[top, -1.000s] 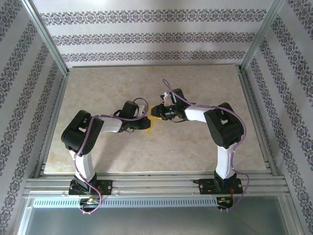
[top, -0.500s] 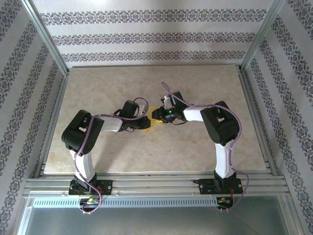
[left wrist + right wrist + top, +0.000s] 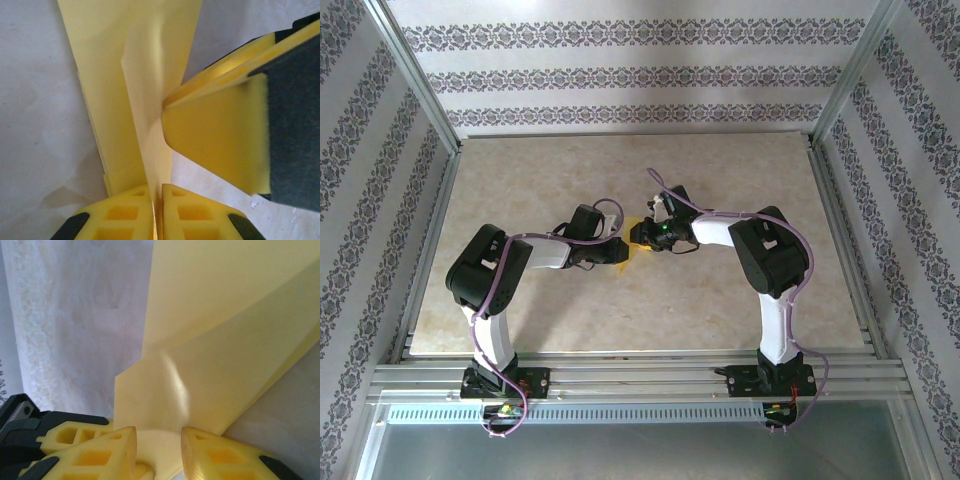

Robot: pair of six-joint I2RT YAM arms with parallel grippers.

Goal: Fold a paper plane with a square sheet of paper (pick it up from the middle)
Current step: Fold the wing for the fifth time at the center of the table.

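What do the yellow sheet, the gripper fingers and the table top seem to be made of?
The yellow sheet looks like thin matte paper: it holds sharp creases and curls softly. The gripper fingers seem moulded yellow plastic, smooth with hollow cells; the dark pad on one looks like foam or felt. The table top is pale and marbled, stone or a laminate copy.

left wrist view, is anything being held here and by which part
The left gripper pinches the folded yellow paper by an upstanding fold at its near end. The right gripper straddles a flap with its jaws apart and is not clamped on it.
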